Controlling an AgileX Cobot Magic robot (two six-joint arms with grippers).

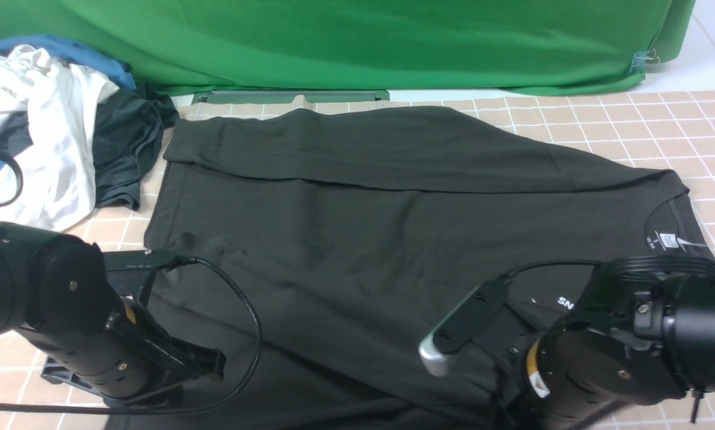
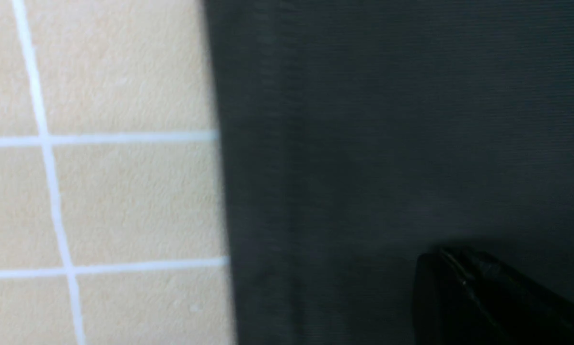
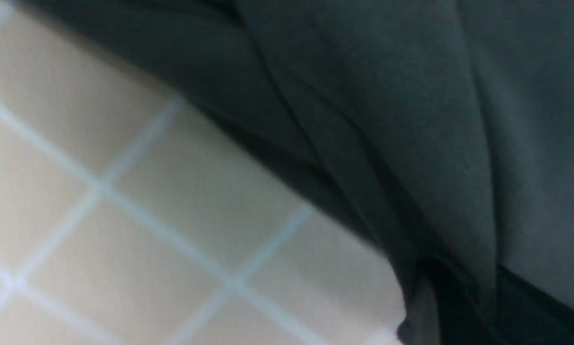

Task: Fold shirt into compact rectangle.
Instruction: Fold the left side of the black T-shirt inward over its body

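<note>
One shirt (image 1: 357, 227) lies spread on the tiled bench (image 1: 662, 119), its far edge folded over. Of my two end effectors, the right end effector (image 3: 435, 306) is clamped on bunched cloth at the near edge. Whether the left end effector (image 1: 205, 363) grips, I cannot tell.

Left arm (image 1: 58, 310) and right arm (image 1: 632, 340) are matte black, with round screwed joint caps and looping black cables (image 1: 246, 316); the right bears a yellow-white sticker (image 1: 535, 371) and silver-tipped bar (image 1: 459, 328)
</note>
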